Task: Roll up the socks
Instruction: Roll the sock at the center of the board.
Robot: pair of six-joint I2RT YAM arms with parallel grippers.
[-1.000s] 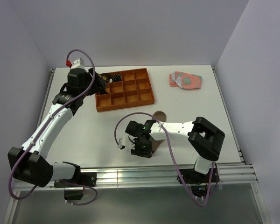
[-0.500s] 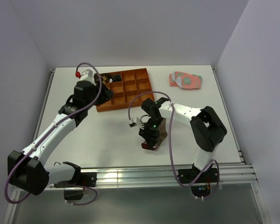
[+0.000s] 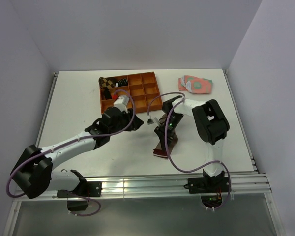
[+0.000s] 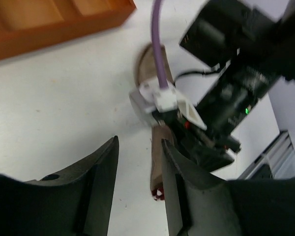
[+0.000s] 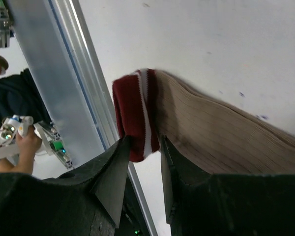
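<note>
The tan-brown sock [image 3: 163, 147] was found just past the centre of the surface [image 3: 73, 98], toward 5 o'clock, stretched in a line running roughly from 12 to 6 o'clock. Its maroon-and-white cuff [image 5: 135, 115] was turned to the 6 o'clock end. The right fingers [image 5: 113, 177] were seen part open at the fabric right at that cuff (the striped band stuck out beyond the tips). The left fingers [image 4: 96, 187] were set apart at 9 o'clock of the sock, near it, with nothing gripped between them. The black striped sock [image 3: 121, 81] was lodged in the orange tray [image 3: 150, 89] at 12 o'clock, in a compartment toward the tray's 9 o'clock side, just beside a brown checkered rolled sock [image 3: 105, 82]. A flat pair of pink-and-green socks [image 3: 195, 84] was laid at 2 o'clock, well apart from the tray and the arms.
</note>
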